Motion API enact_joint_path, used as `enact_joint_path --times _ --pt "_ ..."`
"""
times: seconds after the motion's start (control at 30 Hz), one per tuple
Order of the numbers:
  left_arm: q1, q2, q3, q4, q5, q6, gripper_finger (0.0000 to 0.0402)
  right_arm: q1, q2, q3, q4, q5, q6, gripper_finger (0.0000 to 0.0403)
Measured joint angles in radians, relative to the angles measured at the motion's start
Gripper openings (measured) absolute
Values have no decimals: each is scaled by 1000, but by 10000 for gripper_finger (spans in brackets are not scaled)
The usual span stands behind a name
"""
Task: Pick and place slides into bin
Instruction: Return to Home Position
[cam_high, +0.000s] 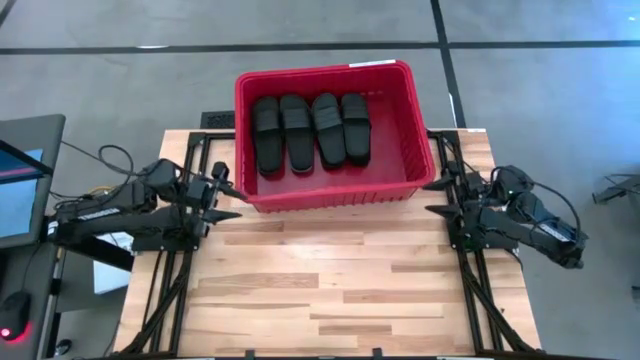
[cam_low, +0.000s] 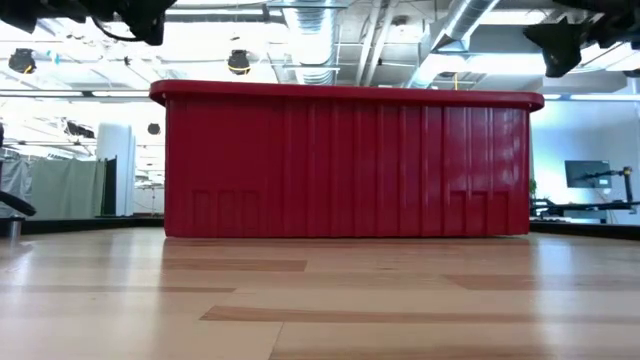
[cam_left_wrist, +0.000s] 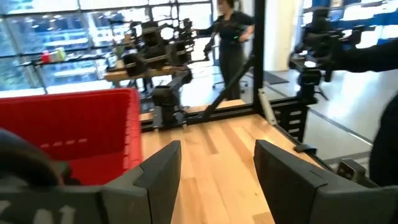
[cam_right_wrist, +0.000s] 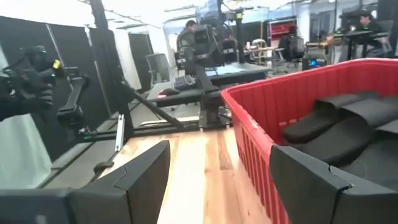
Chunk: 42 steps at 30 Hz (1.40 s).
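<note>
The slides (cam_high: 310, 130) lie inside the bin (cam_high: 325, 70). Four black ones show side by side in a row across its floor, toes and heels running front to back. No green pair shows, and whether more lie beneath these four cannot be told from above. The bin stands at the far edge of the tabletop (cam_high: 330, 280), whose boards in front of it carry no slide.

The left tool (cam_high: 240, 202) sits just beside the bin's near left corner, and the right tool (cam_high: 428, 198) sits just beside its near right corner. Both point inward at the red wall, with fingers partly open and nothing between them.

With the loading seemingly finished, what remains is parking the arms. To do this well, each arm should draw straight back along its own line, away from the corner, before it folds or swings, so that no fingertip rakes the ribbed wall or hooks the thick rim and drags the bin. Slow, level motion suits this, one arm at a time if they share space. The fingers have nothing to release and can be left as they are.
</note>
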Motion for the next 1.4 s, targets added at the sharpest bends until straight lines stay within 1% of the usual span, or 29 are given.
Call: enact_joint_path --times 0.1,0.3,0.37,0.43,0.53,0.63,1.03,1.4 --pt "-23 -14 -62 90 7 -4 192 12 6 -17 38 -29 -3 260" --pt "-72 -30 -204 371 5 -52 192 60 6 -22 88 -123 -4 260" --pt "-99 -31 -229 412 2 -60 192 86 6 -22 98 -159 -5 260" --pt "-133 -31 -246 436 -19 -73 192 116 6 -22 99 -168 -6 260" --pt "-179 -31 -266 454 -52 -68 190 154 6 -22 98 -154 -23 260" --pt "-199 -31 -271 453 -71 -62 185 170 6 -22 99 -138 -34 260" --pt "-199 -31 -271 442 -135 -61 183 168 6 -22 75 -135 -25 260" --pt "-199 -31 -271 442 -137 -60 183 168 5 -22 76 -135 -25 260"
